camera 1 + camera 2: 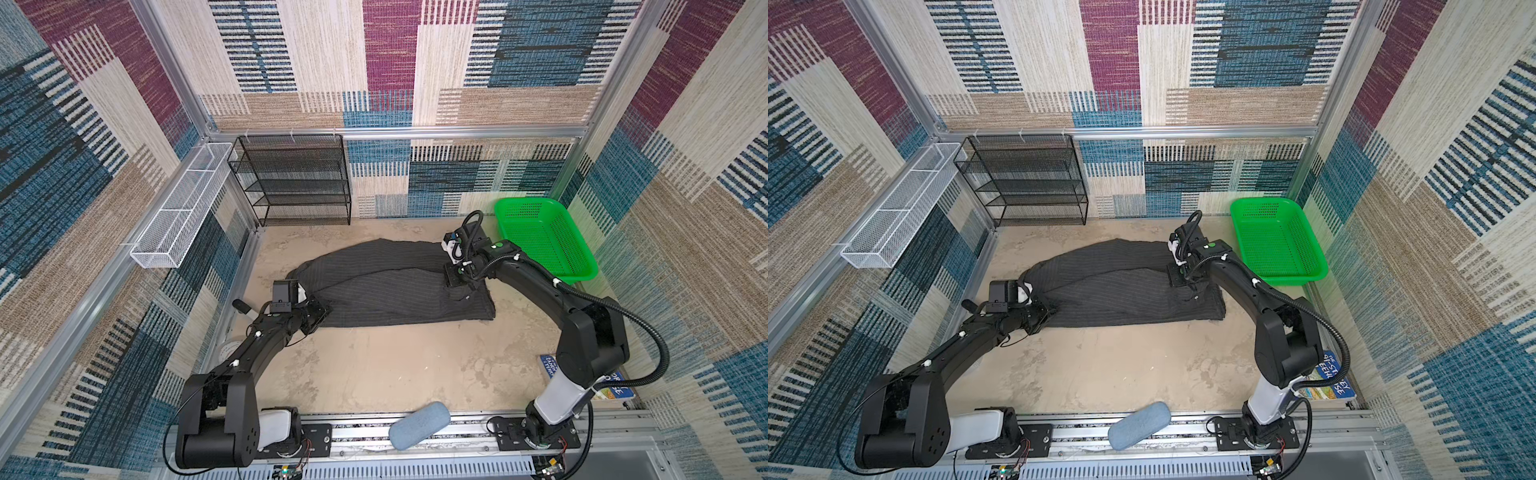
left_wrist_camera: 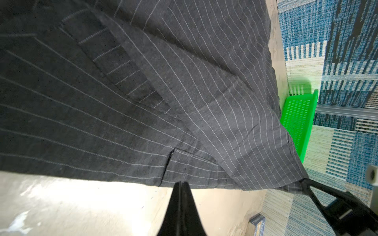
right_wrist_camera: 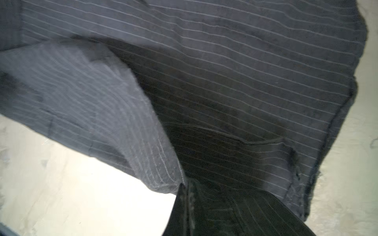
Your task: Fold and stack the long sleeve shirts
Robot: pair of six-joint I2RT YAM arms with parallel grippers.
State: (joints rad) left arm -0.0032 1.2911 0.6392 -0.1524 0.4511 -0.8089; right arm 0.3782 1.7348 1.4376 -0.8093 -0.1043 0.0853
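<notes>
Left claw [image 2: 181, 184] and right claw [image 3: 185, 185] pinch the shirt [image 1: 395, 286] (book [image 1: 1341, 384] title partly hidden)

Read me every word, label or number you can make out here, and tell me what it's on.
"EY" and "SE": white letter fragments on the cover of the book; the rest of its title is covered or blurred.
The same book in the left wrist view: too small to read.
No text shows on the shirt or the basket.

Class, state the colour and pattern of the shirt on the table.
The shirt is charcoal grey with thin pale pinstripes, clearest in the left wrist view.
</notes>
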